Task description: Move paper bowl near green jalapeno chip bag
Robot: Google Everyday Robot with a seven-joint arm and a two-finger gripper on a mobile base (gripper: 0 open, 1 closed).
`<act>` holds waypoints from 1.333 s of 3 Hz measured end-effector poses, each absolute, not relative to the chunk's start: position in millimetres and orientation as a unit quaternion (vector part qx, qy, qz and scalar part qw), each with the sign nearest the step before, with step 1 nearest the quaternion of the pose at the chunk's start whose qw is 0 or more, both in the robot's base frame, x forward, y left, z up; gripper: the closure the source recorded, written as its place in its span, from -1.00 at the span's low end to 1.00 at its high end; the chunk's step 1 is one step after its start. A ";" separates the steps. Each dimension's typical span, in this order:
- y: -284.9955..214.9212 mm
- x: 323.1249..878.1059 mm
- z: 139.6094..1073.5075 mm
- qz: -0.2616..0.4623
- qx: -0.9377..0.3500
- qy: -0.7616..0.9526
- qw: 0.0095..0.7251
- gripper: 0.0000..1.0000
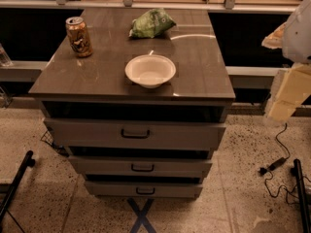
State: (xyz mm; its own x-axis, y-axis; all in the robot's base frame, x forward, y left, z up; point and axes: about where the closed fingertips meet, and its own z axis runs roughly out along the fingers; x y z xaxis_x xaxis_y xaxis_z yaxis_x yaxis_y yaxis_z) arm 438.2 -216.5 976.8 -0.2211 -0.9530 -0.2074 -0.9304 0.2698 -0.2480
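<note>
The white paper bowl [150, 70] sits upright near the front middle of the grey cabinet top [97, 74]. The green jalapeno chip bag [152, 23] lies at the back middle of the top, about one bowl-width behind the bowl. My arm's white shell and pale gripper [287, 97] hang at the right edge of the view, off the cabinet's right side and well away from the bowl. The gripper holds nothing that I can see.
A tan-and-brown drink can [78, 36] stands at the back left of the top. Below are three drawers with dark handles [135, 134]. A rail with posts [127, 3] runs behind. A cable and plug [276, 163] lie on the floor at right.
</note>
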 end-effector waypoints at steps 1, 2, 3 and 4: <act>-215.5 439.6 976.2 -0.035 -0.603 0.780 0.163 -1.00; -199.8 460.6 966.5 -0.032 -0.600 0.774 0.199 -1.00; -156.8 499.7 950.3 -0.011 -0.599 0.750 0.280 -1.00; -156.9 509.0 959.0 -0.024 -0.593 0.747 0.300 -1.00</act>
